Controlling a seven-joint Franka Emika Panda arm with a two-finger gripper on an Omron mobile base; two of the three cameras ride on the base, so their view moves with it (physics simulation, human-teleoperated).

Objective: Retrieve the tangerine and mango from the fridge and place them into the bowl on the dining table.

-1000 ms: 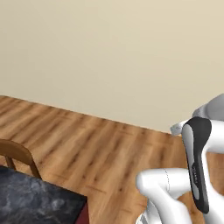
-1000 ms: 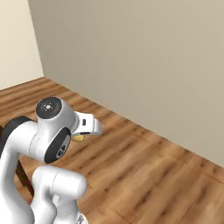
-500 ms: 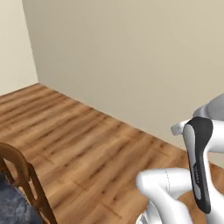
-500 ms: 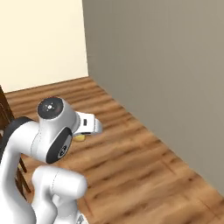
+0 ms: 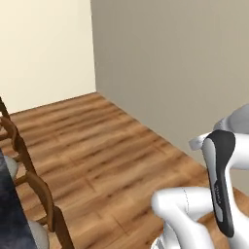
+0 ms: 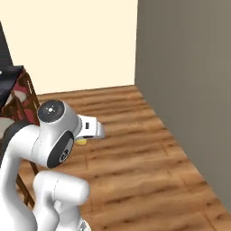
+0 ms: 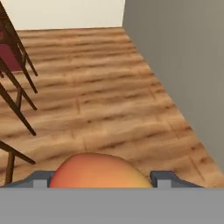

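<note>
Floor [image 5: 107,146] is wood plank, faintly glossy. Walls [image 5: 185,63] look matt, plain. Mango [image 7: 98,171] at 6 o'clock has smooth skin. Chairs [image 5: 41,194] are dark wood.

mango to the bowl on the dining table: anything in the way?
The bowl isn't in view, so the route can't be judged. The gripper holds the mango; wooden chairs line the dining table edge ahead, over open wood floor.

Mango [image 7: 99,171] — lower half cut off.
</note>
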